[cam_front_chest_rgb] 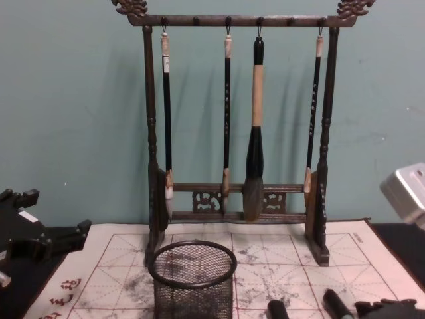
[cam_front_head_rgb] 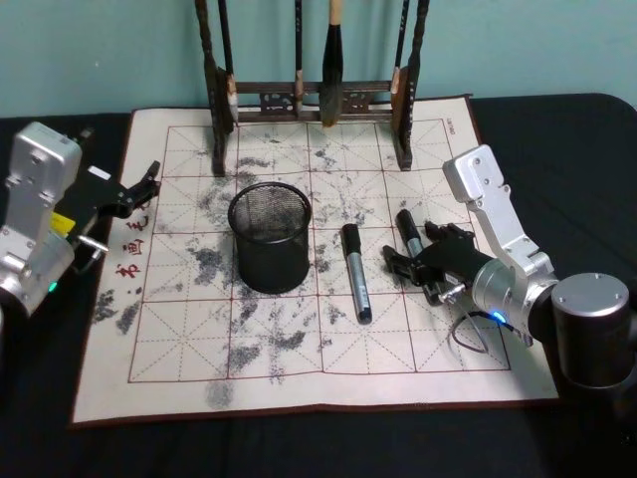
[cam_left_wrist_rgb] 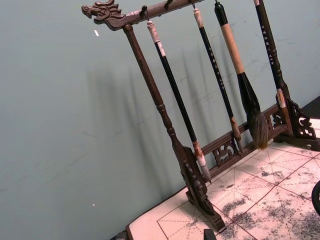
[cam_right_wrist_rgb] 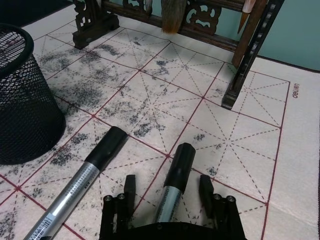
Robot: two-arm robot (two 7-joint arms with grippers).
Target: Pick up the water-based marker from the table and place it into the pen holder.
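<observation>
Right gripper (cam_right_wrist_rgb: 167, 184) is spread open, jaws straddling the marker (cam_front_head_rgb: 407, 229), nothing clamped. Marker is laid flat on mat (cam_front_head_rgb: 398, 344), right of pen holder (cam_front_head_rgb: 269, 261). Judged light, rigid, slick; mid-barrel grip advised. Left gripper (cam_front_head_rgb: 134, 191) is parked at mat's left edge.

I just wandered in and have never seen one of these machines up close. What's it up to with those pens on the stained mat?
The robot's right gripper is down low over the mat. Its open fingers sit either side of a marker lying there and have not yet closed on it. A second marker lies beside it, nearer the black mesh pen holder, which stands upright and looks empty. The left gripper is idle at the mat's left edge.
</observation>
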